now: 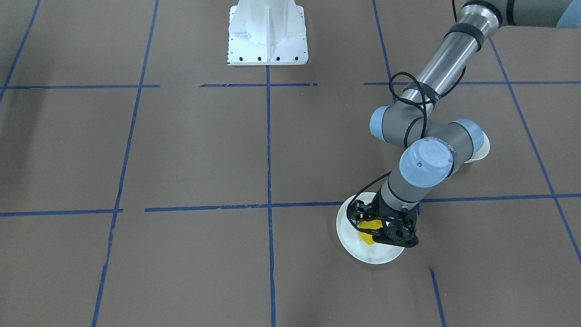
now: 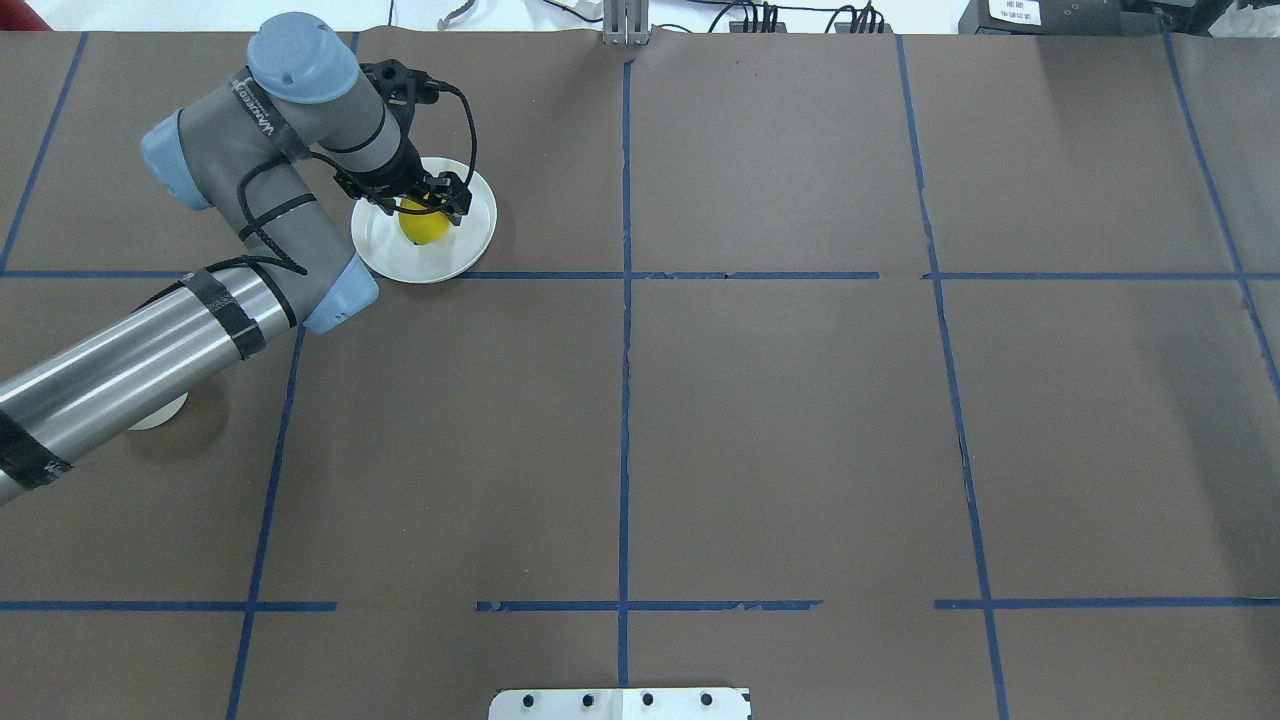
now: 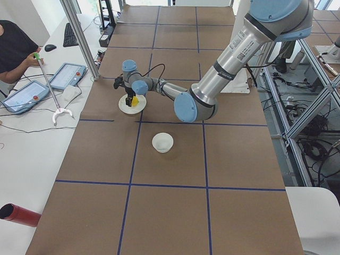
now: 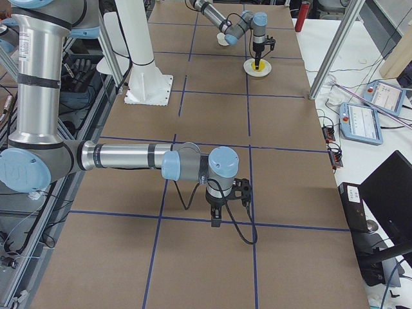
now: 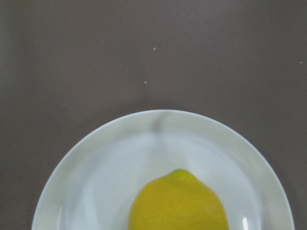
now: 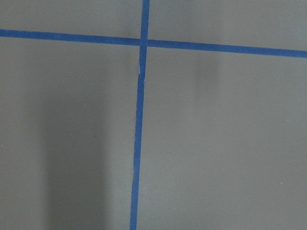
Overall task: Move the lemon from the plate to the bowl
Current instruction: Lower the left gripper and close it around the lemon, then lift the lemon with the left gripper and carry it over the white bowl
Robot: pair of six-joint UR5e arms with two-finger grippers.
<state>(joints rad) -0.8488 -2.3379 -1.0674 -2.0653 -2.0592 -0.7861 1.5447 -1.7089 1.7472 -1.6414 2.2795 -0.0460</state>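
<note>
The yellow lemon (image 1: 366, 226) lies on the flat white plate (image 1: 352, 245), on the far left of the table in the overhead view (image 2: 424, 226). My left gripper (image 1: 371, 230) is down over the plate with its fingers on either side of the lemon; the jaws look open, and the lemon rests on the plate. The left wrist view shows the lemon (image 5: 178, 206) on the plate (image 5: 96, 158) right below the camera. The small off-white bowl (image 3: 162, 142) stands empty nearer the robot, partly hidden by the left arm (image 1: 482, 147). My right gripper (image 4: 215, 222) shows only in the exterior right view, so I cannot tell whether it is open or shut.
Brown table cover with blue tape lines (image 2: 625, 400). The white robot base (image 1: 268, 34) stands at the table's edge. The left forearm (image 2: 150, 350) hangs over the bowl. A person (image 3: 13, 48) sits at a side desk with tablets.
</note>
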